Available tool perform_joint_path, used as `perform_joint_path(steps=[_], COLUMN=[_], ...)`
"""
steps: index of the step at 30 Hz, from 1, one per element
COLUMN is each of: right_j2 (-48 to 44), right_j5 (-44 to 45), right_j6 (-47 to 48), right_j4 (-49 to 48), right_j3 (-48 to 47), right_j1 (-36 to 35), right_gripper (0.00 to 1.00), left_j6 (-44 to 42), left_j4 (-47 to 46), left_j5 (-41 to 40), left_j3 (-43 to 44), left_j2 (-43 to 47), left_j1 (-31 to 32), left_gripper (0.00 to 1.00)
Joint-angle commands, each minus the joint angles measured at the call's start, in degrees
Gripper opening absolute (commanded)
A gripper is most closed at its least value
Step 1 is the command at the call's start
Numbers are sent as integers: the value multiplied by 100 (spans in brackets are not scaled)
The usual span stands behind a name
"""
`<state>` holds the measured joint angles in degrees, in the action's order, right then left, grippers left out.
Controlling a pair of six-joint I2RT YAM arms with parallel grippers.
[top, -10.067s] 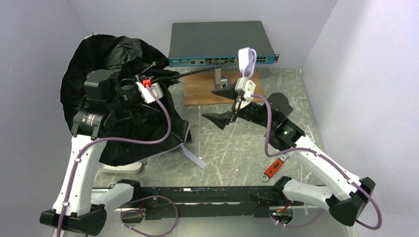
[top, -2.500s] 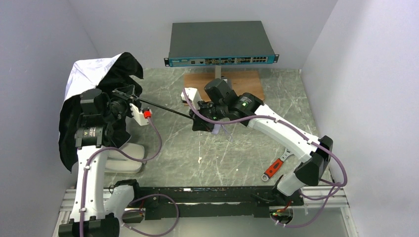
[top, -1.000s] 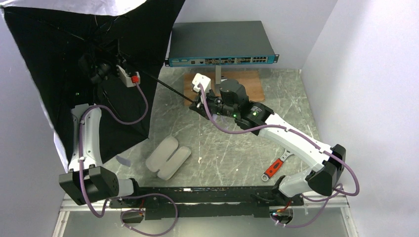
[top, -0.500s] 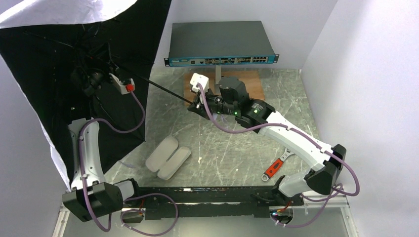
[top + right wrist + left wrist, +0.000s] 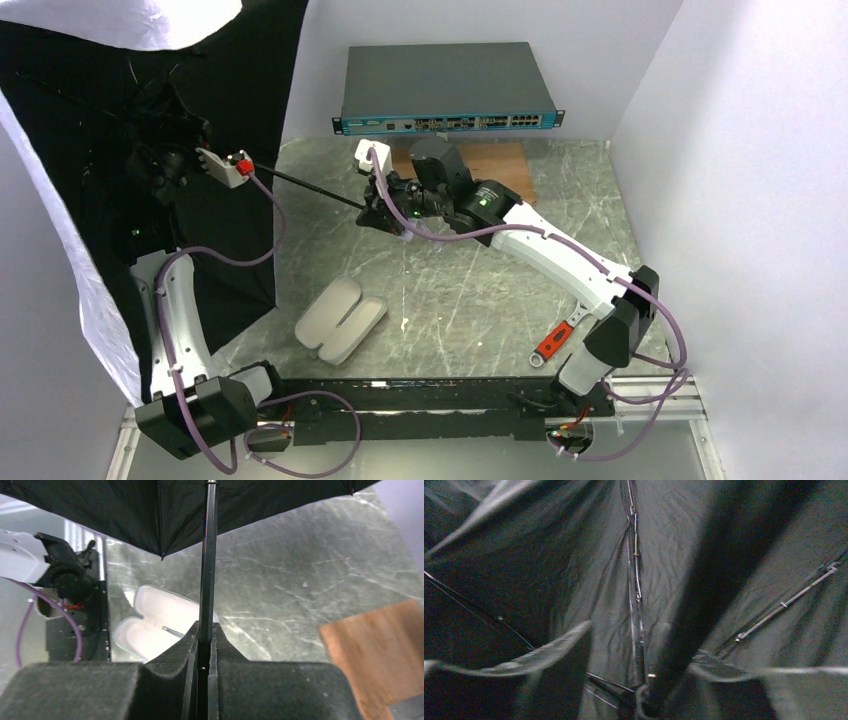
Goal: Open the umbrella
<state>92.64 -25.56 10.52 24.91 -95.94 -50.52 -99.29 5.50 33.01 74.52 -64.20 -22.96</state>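
umbrella: compact folding umbrella (image 5: 250, 60), spread open at far left of top view, tipped on its side, inside facing the arms
canopy: crinkly canopy (image 5: 125, 510), black inside, silvery-white outer edge showing at top and left in top view
shaft: thin black telescopic shaft (image 5: 305, 188) slants from canopy hub right and down to the right gripper, off the green marbled table (image 5: 480, 300)
right gripper: right gripper (image 5: 372, 212) clenched on low end of shaft; wrist view shows shaft pinched between the two black foam pads (image 5: 175, 670), running straight up out of them to canopy
left gripper: left gripper (image 5: 158, 165) raised, inside canopy by the hub; wrist view dark, thin metal ribs (image 5: 636, 580) and fabric close up, fingers (image 5: 549, 650) blurred, open, not clamped
case: cream oval clamshell case (image 5: 340, 318) lies open on table, between the arms, apart from both grippers
back: grey network switch (image 5: 445, 85) at far wall, brown wooden board (image 5: 520, 165) just in front of it
wrench: red-handled wrench (image 5: 555, 340) on table near right arm base
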Motion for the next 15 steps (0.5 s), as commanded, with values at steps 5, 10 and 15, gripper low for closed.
perform_joint_path(steps=[5, 10, 15], right_j2=[-209, 208, 655], right_j5=[-925, -1183, -1326], right_j6=[-1240, -2292, -3316], right_j4=[-1883, -2729, -3502], right_j3=[316, 38, -186], right_j1=[-68, 71, 125], right_gripper=[0, 0, 0], left_j6=[1280, 2523, 4685], left_j4=[1499, 2383, 2028], left_j5=[873, 1436, 1753], left_j3=[119, 183, 8], left_j2=[532, 672, 864], left_j1=[29, 215, 231], left_gripper=[81, 85, 89])
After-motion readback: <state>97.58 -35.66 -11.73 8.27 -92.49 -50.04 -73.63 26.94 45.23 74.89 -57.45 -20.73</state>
